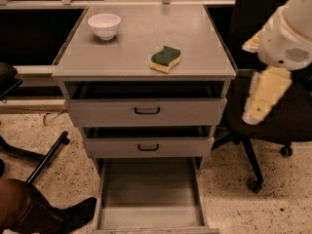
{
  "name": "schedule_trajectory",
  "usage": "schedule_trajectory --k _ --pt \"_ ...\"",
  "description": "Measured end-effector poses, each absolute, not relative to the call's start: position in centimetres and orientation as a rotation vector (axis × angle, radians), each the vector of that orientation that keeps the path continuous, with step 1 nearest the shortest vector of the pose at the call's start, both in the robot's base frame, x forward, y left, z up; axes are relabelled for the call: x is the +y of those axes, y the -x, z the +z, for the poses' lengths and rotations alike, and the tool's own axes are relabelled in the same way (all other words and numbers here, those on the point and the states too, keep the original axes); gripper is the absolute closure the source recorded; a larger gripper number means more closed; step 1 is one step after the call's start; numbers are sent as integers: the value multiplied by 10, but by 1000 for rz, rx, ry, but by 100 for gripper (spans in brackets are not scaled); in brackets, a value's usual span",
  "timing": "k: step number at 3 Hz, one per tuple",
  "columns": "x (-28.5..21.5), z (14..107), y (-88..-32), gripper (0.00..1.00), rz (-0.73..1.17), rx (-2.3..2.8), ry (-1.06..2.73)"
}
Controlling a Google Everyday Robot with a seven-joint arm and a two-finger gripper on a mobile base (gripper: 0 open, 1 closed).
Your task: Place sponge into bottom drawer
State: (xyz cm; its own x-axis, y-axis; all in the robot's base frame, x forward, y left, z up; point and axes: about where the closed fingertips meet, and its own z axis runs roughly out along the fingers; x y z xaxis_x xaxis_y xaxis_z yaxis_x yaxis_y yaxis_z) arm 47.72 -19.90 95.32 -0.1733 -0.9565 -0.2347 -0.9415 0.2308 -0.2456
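The sponge, dark green over yellow foam, lies on the grey cabinet top, near its front edge and right of centre. The bottom drawer is pulled out wide, and its flat grey floor is bare. My gripper hangs on the white arm to the right of the cabinet, above the level of its top. It is higher than the sponge and well apart from it, and nothing shows in it.
A white bowl stands at the back left of the cabinet top. The two upper drawers with black handles are slightly open. A black office chair stands behind my arm. A person's leg and shoe are at the lower left.
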Motion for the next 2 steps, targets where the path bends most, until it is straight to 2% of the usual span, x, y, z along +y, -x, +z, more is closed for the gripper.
schedule_trajectory --k 1,2 --pt "-172 913 -572 0 -16 2090 1756" --pt "-171 913 -575 0 -21 2086 1742"
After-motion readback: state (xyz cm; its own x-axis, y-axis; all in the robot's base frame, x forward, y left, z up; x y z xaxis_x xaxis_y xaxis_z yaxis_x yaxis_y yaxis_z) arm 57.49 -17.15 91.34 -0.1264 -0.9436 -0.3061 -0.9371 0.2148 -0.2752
